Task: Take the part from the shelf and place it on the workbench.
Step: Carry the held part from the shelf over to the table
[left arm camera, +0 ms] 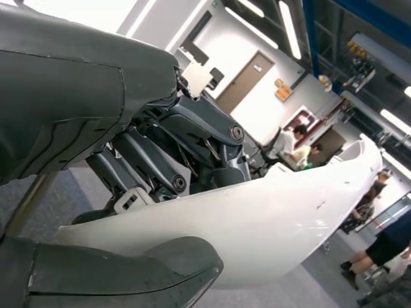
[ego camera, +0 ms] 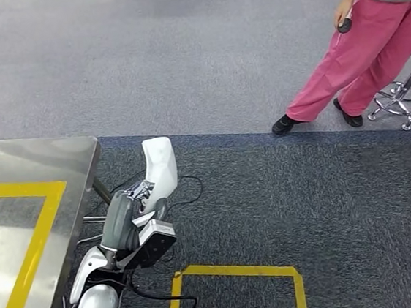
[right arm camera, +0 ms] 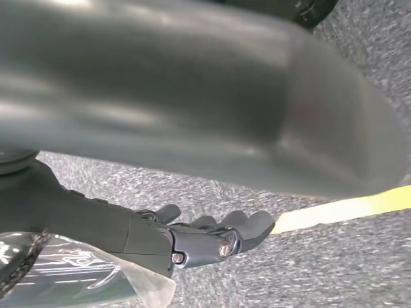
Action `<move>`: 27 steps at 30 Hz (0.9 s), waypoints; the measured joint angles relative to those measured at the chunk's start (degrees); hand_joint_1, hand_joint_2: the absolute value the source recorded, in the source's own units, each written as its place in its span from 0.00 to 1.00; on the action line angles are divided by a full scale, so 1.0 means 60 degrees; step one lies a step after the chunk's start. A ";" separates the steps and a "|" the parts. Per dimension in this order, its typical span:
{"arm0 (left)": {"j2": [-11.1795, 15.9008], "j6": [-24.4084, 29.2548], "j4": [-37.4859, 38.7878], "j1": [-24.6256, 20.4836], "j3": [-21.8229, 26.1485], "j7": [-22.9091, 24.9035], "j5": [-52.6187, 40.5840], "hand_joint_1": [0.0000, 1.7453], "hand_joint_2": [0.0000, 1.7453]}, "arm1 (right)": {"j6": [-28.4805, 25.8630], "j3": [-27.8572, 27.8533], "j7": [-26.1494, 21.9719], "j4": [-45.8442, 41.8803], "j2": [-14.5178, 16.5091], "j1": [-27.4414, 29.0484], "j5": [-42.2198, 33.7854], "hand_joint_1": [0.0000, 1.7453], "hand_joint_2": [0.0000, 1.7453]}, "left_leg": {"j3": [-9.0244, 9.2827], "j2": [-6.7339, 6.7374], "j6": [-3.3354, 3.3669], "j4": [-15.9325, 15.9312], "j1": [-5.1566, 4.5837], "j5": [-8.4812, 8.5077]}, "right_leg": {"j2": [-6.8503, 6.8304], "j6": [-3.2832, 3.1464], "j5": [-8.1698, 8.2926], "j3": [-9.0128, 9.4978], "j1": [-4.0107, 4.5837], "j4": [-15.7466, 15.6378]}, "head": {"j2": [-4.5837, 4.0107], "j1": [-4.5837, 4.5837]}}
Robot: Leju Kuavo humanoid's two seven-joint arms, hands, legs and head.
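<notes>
Gripping white part (left arm camera: pixel 271 218) between left hand (left arm camera: pixel 160 160) fingers (left arm camera: pixel 145 160) and thumb.

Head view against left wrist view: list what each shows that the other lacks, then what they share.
Head view alone: the steel workbench with yellow tape, the carpet's yellow floor marking, a person in pink trousers and a stool base. Left wrist view alone: ceiling lights, a brown door and seated people far off. Both: the left hand gripping the white part.
</notes>
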 joint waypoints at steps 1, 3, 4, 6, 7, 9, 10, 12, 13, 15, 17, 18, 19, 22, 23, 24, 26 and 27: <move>-0.0010 0.0001 -0.0004 -0.0006 0.0001 -0.0001 0.0000 1.00 1.00 | 0.0000 0.0001 -0.0001 0.0000 -0.0003 0.0000 0.0000 0.00 0.00 | 0.0060 0.0006 0.0025 -0.0040 0.0019 -0.0009 | 0.0003 0.0040 -0.0200 -0.0240 -0.0012 0.0448 | 0.0000 0.0012; -0.0022 0.0002 -0.0005 -0.0010 0.0003 -0.0003 0.0000 1.00 1.00 | 0.0001 0.0003 0.0001 0.0000 -0.0008 0.0008 0.0000 0.00 0.00 | 0.0101 0.0011 0.0065 -0.0044 0.0007 -0.0058 | 0.0003 0.0108 -0.0611 -0.0975 -0.0045 0.1687 | 0.0000 0.0024; -0.0025 0.0002 -0.0005 0.0001 0.0003 -0.0003 0.0000 1.00 1.00 | 0.0001 0.0003 0.0002 0.0000 -0.0012 0.0016 -0.0001 0.00 0.00 | 0.0120 0.0010 0.0068 -0.0042 0.0002 -0.0086 | 0.0001 0.0140 -0.0673 -0.1302 -0.0065 0.2133 | 0.0000 0.0023; -0.0026 0.0002 -0.0005 0.0022 0.0003 -0.0003 0.0000 1.00 1.00 | 0.0003 0.0003 0.0003 0.0000 -0.0015 0.0024 -0.0002 0.00 0.00 | 0.0194 -0.0001 0.0046 -0.0037 0.0006 -0.0161 | -0.0003 0.0188 -0.0266 -0.1460 -0.0100 0.2028 | 0.0000 0.0026; -0.0027 0.0002 -0.0005 0.0028 0.0004 -0.0003 0.0000 1.00 1.00 | 0.0002 0.0003 0.0003 0.0000 -0.0017 0.0023 -0.0002 0.00 0.00 | 0.0259 -0.0009 0.0016 -0.0036 0.0013 -0.0209 | -0.0006 0.0205 0.0141 -0.1263 -0.0122 0.1480 | 0.0000 0.0026; -0.0031 0.0003 -0.0005 0.0021 0.0005 -0.0003 0.0000 1.00 1.00 | 0.0007 0.0003 0.0004 0.0000 -0.0018 0.0013 0.0000 0.00 0.00 | 0.0359 -0.0025 -0.0073 -0.0011 -0.0001 -0.0313 | 0.0001 0.0201 0.0681 -0.0725 -0.0152 0.0307 | 0.0000 0.0030; -0.0032 0.0004 -0.0005 0.0014 0.0006 -0.0003 0.0000 1.00 1.00 | 0.0014 0.0003 0.0004 0.0000 -0.0018 0.0010 0.0000 0.00 0.00 | 0.0374 -0.0030 -0.0120 0.0006 -0.0021 -0.0349 | 0.0009 0.0166 0.0765 -0.0545 -0.0156 -0.0040 | 0.0000 0.0026; -0.0033 0.0005 -0.0005 0.0009 0.0004 -0.0003 0.0000 1.00 1.00 | 0.0030 0.0003 0.0007 0.0000 -0.0016 0.0017 -0.0001 0.00 0.00 | 0.0361 -0.0037 -0.0195 0.0033 -0.0049 -0.0380 | 0.0032 0.0037 0.0706 -0.0435 -0.0129 -0.0212 | 0.0000 0.0015; -0.0034 0.0005 -0.0005 0.0013 0.0002 -0.0003 0.0000 1.00 1.00 | 0.0034 0.0003 0.0009 0.0000 -0.0016 0.0026 -0.0002 0.00 0.00 | 0.0363 -0.0034 -0.0229 0.0034 -0.0037 -0.0406 | 0.0036 -0.0030 0.0703 -0.0426 -0.0129 -0.0212 | 0.0000 0.0006; -0.0036 0.0009 -0.0005 0.0013 0.0003 -0.0003 0.0000 1.00 1.00 | 0.0037 0.0003 0.0010 0.0000 -0.0015 0.0027 -0.0004 0.00 0.00 | 0.0258 -0.0025 -0.0316 0.0341 -0.0010 -0.0624 | 0.0034 -0.0158 0.0674 -0.0361 -0.0140 -0.0245 | 0.0000 -0.0019; -0.0033 0.0015 -0.0005 0.0016 0.0006 -0.0003 0.0000 1.00 1.00 | 0.0041 0.0003 0.0010 0.0000 -0.0015 0.0020 -0.0004 0.00 0.00 | -0.0250 -0.0016 -0.0394 0.1405 0.0008 -0.1125 | 0.0017 -0.0265 0.0621 -0.0277 -0.0141 -0.0262 | 0.0000 -0.0048; -0.0028 0.0015 -0.0005 0.0029 0.0006 -0.0003 0.0000 1.00 1.00 | 0.0041 0.0003 0.0010 0.0000 -0.0015 0.0020 -0.0004 0.00 0.00 | -0.0622 -0.0015 -0.0414 0.2096 0.0014 -0.1379 | 0.0012 -0.0298 0.0589 -0.0245 -0.0129 -0.0262 | 0.0000 -0.0055; -0.0022 0.0016 -0.0005 0.0045 0.0006 -0.0003 0.0000 1.00 1.00 | 0.0041 0.0003 0.0010 0.0000 -0.0015 0.0023 -0.0004 0.00 0.00 | -0.0954 -0.0015 -0.0421 0.2656 0.0020 -0.1524 | 0.0009 -0.0318 0.0556 -0.0210 -0.0115 -0.0262 | 0.0000 -0.0053; -0.0007 0.0017 -0.0005 0.0071 0.0006 -0.0003 0.0000 1.00 1.00 | 0.0043 0.0003 0.0010 0.0000 -0.0015 0.0029 -0.0004 0.00 0.00 | -0.1010 -0.0014 -0.0350 0.2329 0.0021 -0.0831 | 0.0032 -0.0323 0.0439 -0.0036 -0.0076 -0.0261 | 0.0000 -0.0052; -0.0005 0.0018 -0.0005 0.0070 0.0006 -0.0003 0.0000 1.00 1.00 | 0.0046 0.0003 0.0010 0.0000 -0.0015 0.0029 -0.0004 0.00 0.00 | -0.0750 -0.0012 -0.0295 0.1661 0.0010 -0.0399 | 0.0042 -0.0308 0.0390 0.0020 -0.0070 -0.0266 | 0.0000 -0.0052; -0.0005 0.0019 -0.0005 0.0066 0.0006 -0.0003 0.0000 1.00 1.00 | 0.0051 0.0003 0.0010 0.0000 -0.0015 0.0023 -0.0004 0.00 0.00 | -0.0487 -0.0004 -0.0240 0.1045 -0.0014 -0.0104 | 0.0049 -0.0275 0.0340 0.0077 -0.0052 -0.0264 | 0.0000 -0.0048; -0.0008 0.0023 -0.0005 0.0049 0.0006 -0.0005 0.0000 1.00 1.00 | 0.0059 0.0003 0.0013 0.0000 -0.0015 0.0016 -0.0002 0.00 0.00 | -0.0190 0.0006 -0.0160 0.0332 -0.0064 0.0047 | 0.0049 -0.0186 0.0283 0.0088 -0.0036 -0.0266 | 0.0000 -0.0044; -0.0010 0.0026 -0.0005 0.0045 0.0008 -0.0005 0.0000 1.00 1.00 | 0.0062 0.0003 0.0014 0.0000 -0.0015 0.0013 -0.0001 0.00 0.00 | -0.0164 0.0004 -0.0136 0.0261 -0.0084 -0.0011 | 0.0042 -0.0134 0.0277 0.0093 -0.0031 -0.0278 | 0.0000 -0.0044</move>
